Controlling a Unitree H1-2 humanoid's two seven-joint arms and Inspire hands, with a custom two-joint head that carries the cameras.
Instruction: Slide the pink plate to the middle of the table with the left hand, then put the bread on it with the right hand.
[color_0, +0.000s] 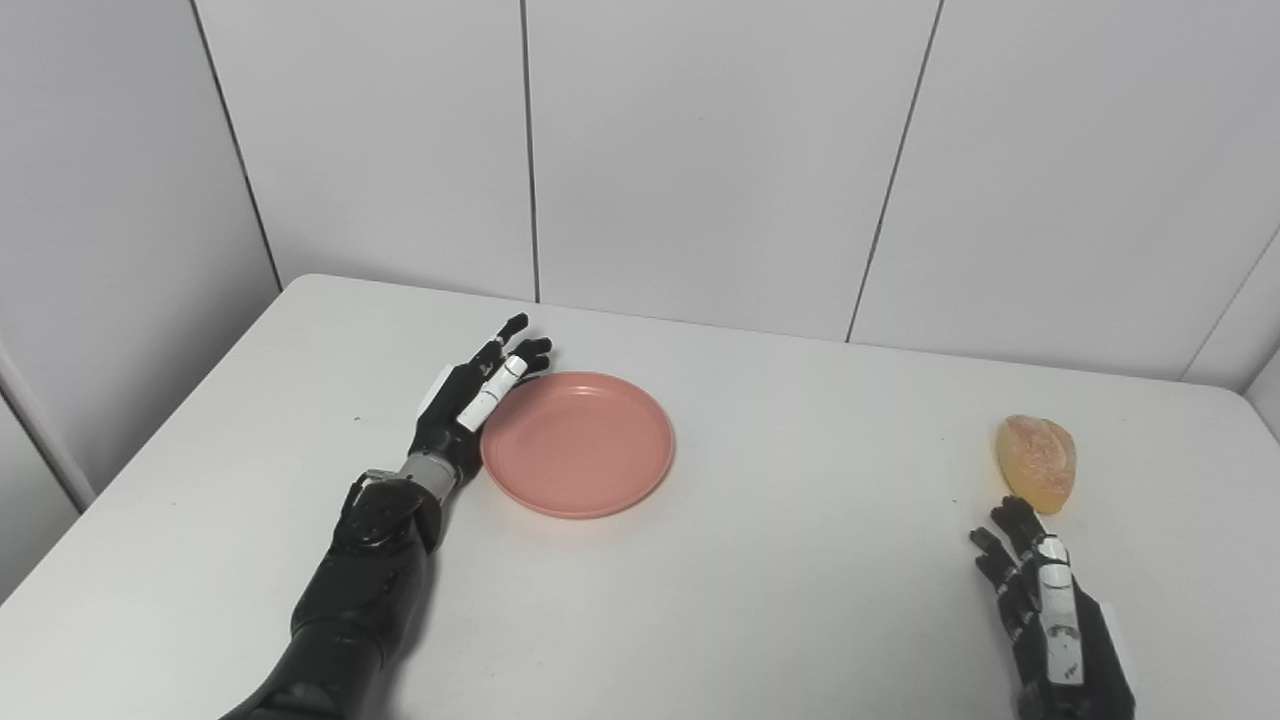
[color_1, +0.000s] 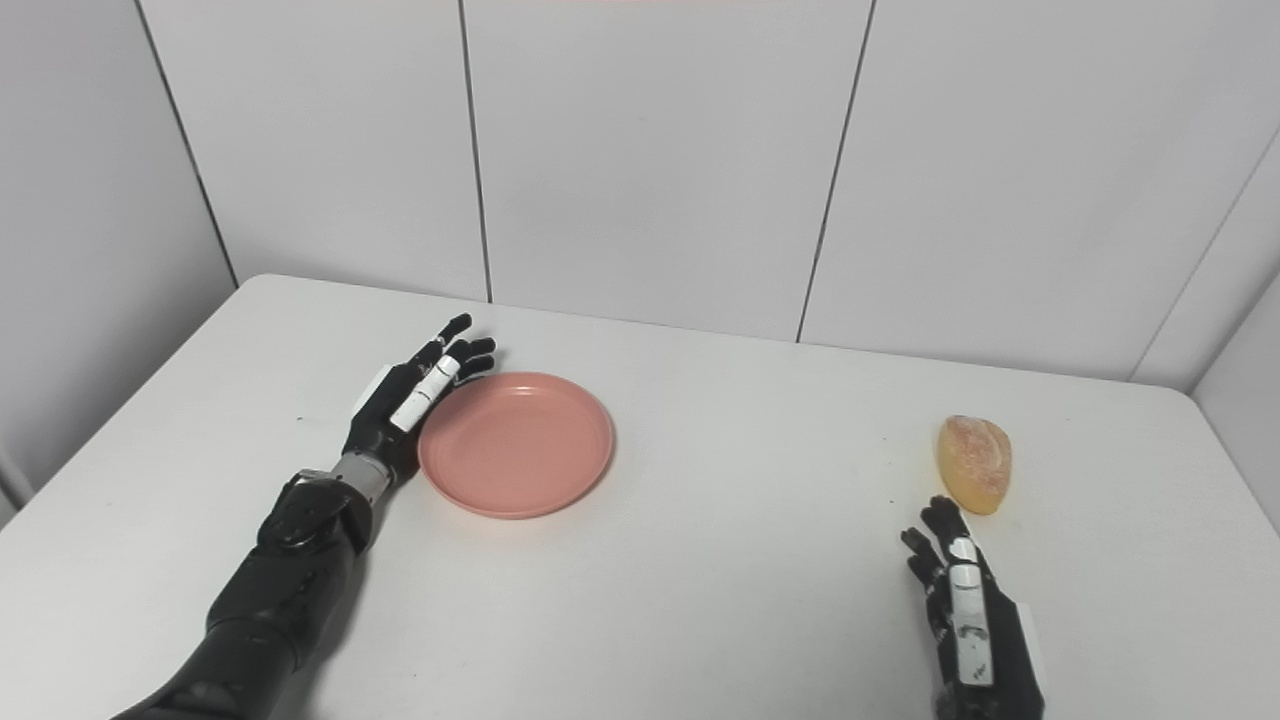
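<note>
The pink plate (color_0: 578, 444) lay flat on the white desk (color_0: 760, 560), left of the desk's middle and toward the far half, with nothing on it. Against its left rim stood the left robot hand (color_0: 470, 400), set on edge with its fingers (color_0: 512, 338) stretched out and apart, holding nothing. The palm faced the plate and appeared to touch the rim or sit just beside it. That placement suited a sideways push rather than a lift: a flat hand behind the rim could drive the plate rightward across the smooth surface.

The bread (color_0: 1037, 462), a pale golden roll, sat well apart from the plate near the desk's right side. Just in front of it waited the right robot hand (color_0: 1045, 610), low over the desk, fingers extended toward the roll and empty, not touching it. It seemed parked close so the pick-up could follow once the plate reached the middle, which it had not yet done.
</note>
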